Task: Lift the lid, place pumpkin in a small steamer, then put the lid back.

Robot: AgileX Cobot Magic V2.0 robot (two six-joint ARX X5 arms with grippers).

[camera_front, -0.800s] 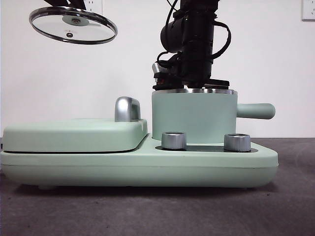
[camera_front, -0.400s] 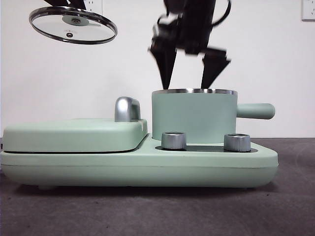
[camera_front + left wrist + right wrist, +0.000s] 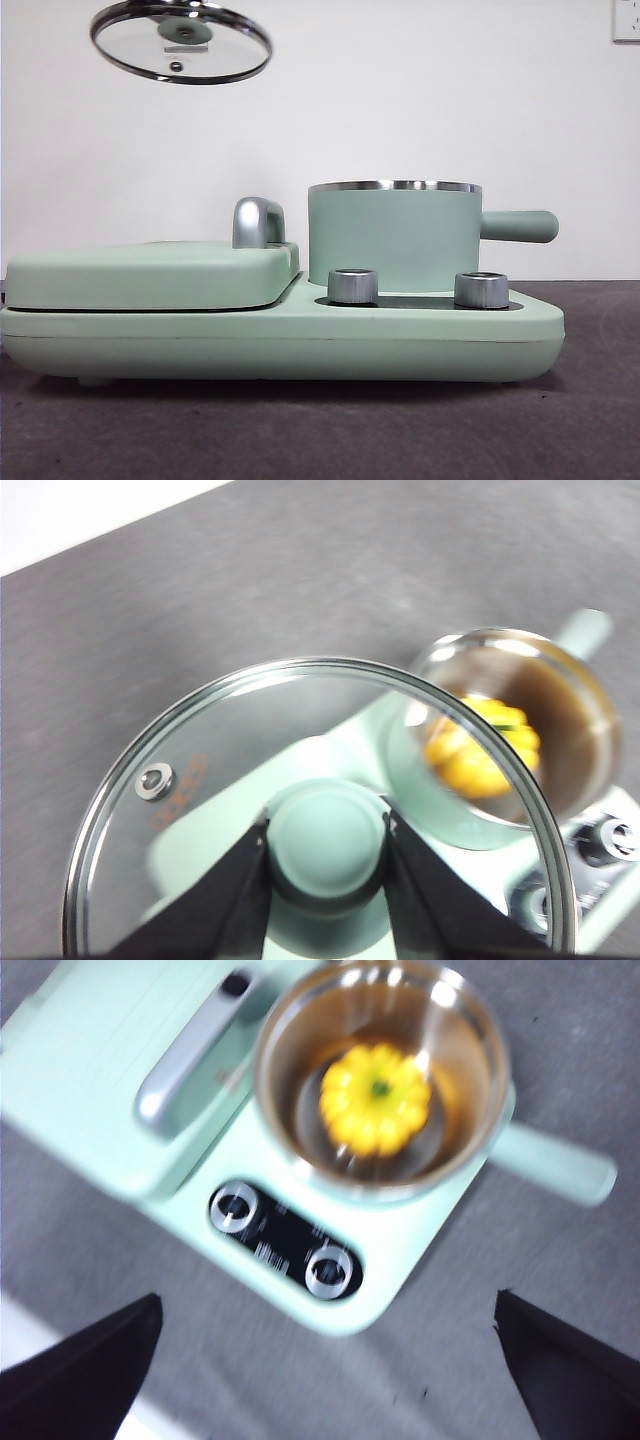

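Observation:
The glass lid (image 3: 181, 42) hangs tilted high at the upper left of the front view. My left gripper (image 3: 327, 842) is shut on its mint-green knob (image 3: 328, 832), seen on top of the glass lid (image 3: 200, 780) in the left wrist view. The small steamer (image 3: 394, 236) stands uncovered on the appliance, handle to the right. The yellow pumpkin (image 3: 376, 1098) lies inside the steamer (image 3: 390, 1175), also visible as the pumpkin (image 3: 485, 752) past the lid's rim. My right gripper (image 3: 325, 1360) is open, high above the steamer and out of the front view.
The long mint-green appliance base (image 3: 280, 340) carries a flat griddle cover (image 3: 150, 272) with a chrome handle (image 3: 257, 222) at the left and two chrome knobs (image 3: 353, 285) in front of the steamer. Dark grey table surface lies all around.
The right arm has risen from the steamer's mouth and left the front view. The lid has shifted right and slightly up.

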